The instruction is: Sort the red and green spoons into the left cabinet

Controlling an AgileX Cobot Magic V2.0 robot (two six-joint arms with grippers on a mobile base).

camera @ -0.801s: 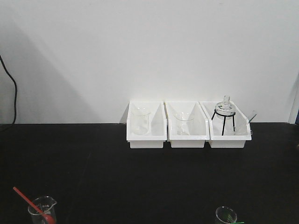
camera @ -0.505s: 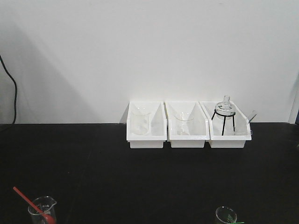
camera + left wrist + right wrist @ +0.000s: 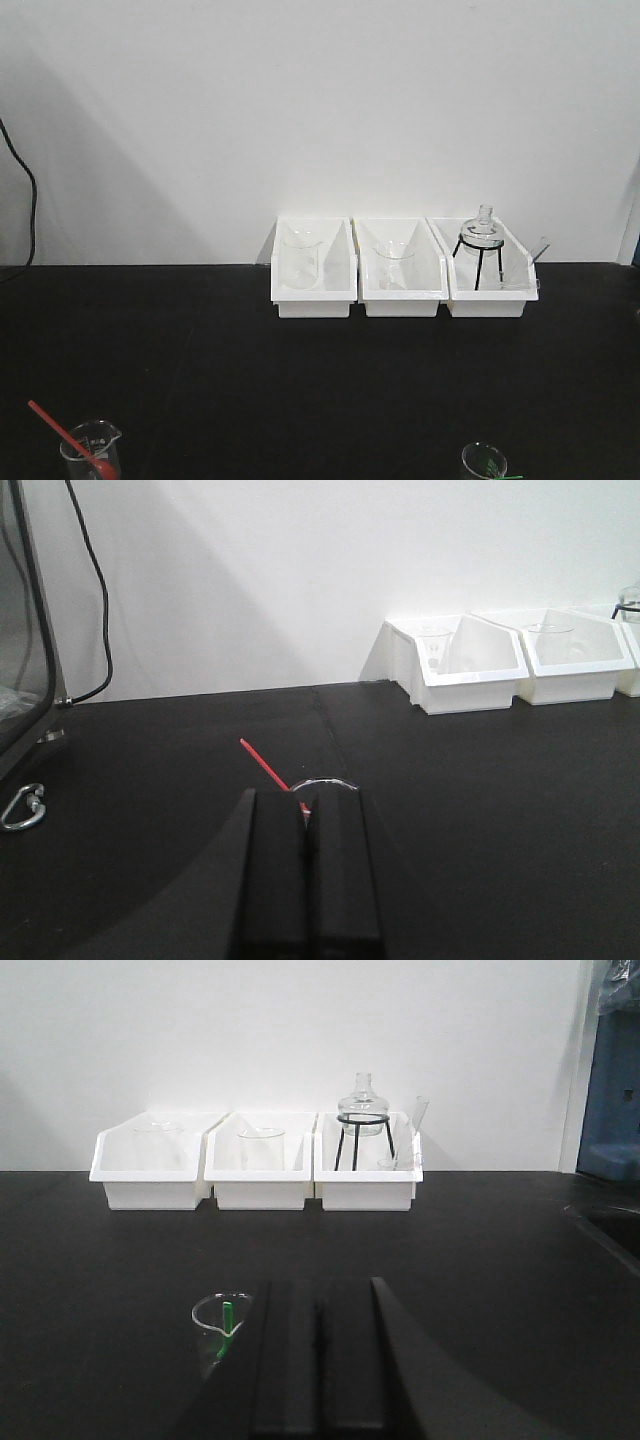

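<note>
**both spoons stand in their beakers, both pincers closed and empty**

the red spoon [image 3: 62,435] leans in a glass beaker [image 3: 92,452] at the front left corner of the black tabletop [image 3: 320,370], its handle slanting up and to the left and its bowl down inside the glass. the green spoon [image 3: 491,468] sits in a second beaker [image 3: 484,462] near the front edge, towards the right, well apart from the first.

three white bins [image 3: 314,300] stand side by side along the back edge, against the white wall. the left and middle ones each hold a glass beaker. the right one holds a glass flask [image 3: 482,232] on a black tripod.

in the left wrist view the left gripper [image 3: 307,798] has its fingers pressed together with only a thin seam between them, and nothing is held. the red spoon's handle and the beaker rim show just beyond the fingertips. a metal carabiner [image 3: 22,807] lies near the tabletop's left edge.

in the right wrist view the right gripper [image 3: 320,1285] is likewise closed on nothing. the green spoon's beaker stands just to the left of its fingers, apart from them.
</note>
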